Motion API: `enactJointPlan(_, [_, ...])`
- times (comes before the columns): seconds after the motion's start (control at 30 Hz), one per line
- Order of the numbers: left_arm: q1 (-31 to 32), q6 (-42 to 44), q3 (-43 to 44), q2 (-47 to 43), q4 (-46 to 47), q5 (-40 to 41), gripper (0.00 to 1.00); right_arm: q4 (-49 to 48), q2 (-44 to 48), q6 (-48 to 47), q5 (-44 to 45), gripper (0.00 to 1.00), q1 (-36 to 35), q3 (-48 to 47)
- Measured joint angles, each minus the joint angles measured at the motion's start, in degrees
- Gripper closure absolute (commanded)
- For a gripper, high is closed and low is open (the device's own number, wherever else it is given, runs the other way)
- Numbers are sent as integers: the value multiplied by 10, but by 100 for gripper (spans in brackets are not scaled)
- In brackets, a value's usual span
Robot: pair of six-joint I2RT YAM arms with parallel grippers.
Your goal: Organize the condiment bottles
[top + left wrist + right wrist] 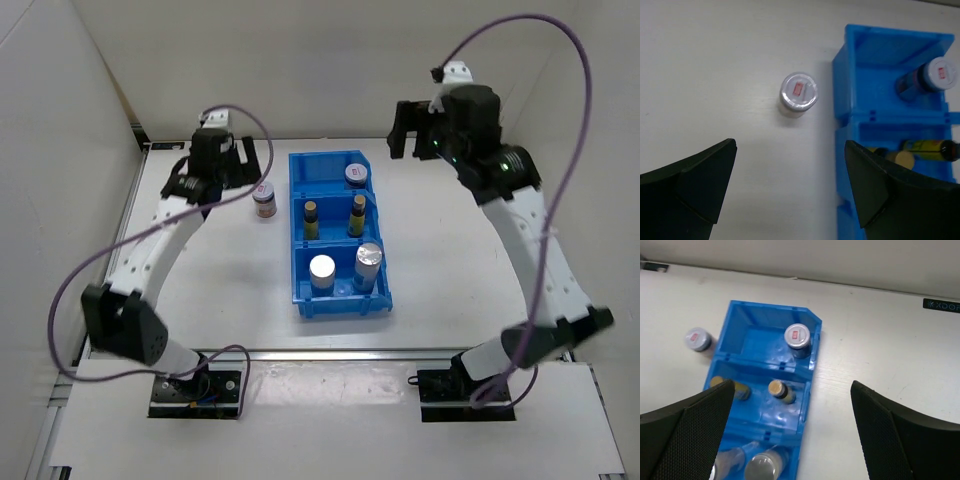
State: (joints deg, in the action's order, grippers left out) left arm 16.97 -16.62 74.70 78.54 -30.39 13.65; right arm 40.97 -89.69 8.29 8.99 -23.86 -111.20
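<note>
Left gripper [790,146]: jaws spread wide with nothing between them; it hovers above the table [450,250], the loose jar just ahead of its fingertips.
Right gripper [792,386]: jaws wide apart and empty; held high to the right of the far end of the blue bin [292,205].
Loose jar [799,91]: squat, with a greyish lid and red mark; upright on the table just left of the bin's far compartment, close to the wall but apart from it.
Bin contents: a matching jar [357,174] in the far compartment; two amber bottles [311,218] upright in the middle one; two silver-topped cylinders [322,270] in the near one.
Task standing: by my reading five of six are sorted; only the loose jar is left, and it belongs beside its twin.
Handling: probably light and rigid; the smooth round wall may slip or twist under a shallow pinch; if it is glass, it should be set down gently.
Where to grip: across the body just below the lid, jaws level on opposite sides; the lid alone looks too thin a hold.
Risk: the bin wall is near, so one finger could catch the blue rim on the way down.
</note>
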Motion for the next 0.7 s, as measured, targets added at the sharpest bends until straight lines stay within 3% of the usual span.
enactJointPlan(0.13, [-24,-12,150,163,21,-78,0,10,122,16,-21,0,-11,105])
enactJointPlan(0.27, [-31,-23,232,303,5,-106,0,46,170,25,-38,0,-16,188])
enactJointPlan(0.43, [-28,-34,248,405,-27,-112,0,89,209,33,-53,0,-16,226])
enactJointPlan(0.63, [-14,-38,257,460,-47,-99,0,97,273,34,-68,0,-16,231])
enactJointPlan(0.7, [-10,-40,260,464,-51,-90,10,99,289,34,-71,0,-16,239])
